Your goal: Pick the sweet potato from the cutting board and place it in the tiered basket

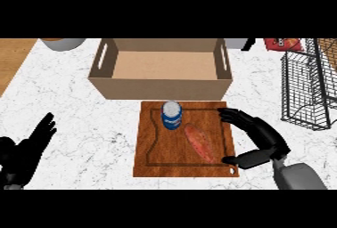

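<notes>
- 1 cutting board, wood, on the counter
- 1 sweet potato lying on the board
- 1 blue can standing on the board, beside the potato
- 1 cardboard box, open top, behind the board
- 1 tiered basket, black wire, far right
- 1 red packet at the top edge, partly cut off
- 1 grey bowl-like item top left, only partly in view
- 2 hands: left hand, right hand
</notes>
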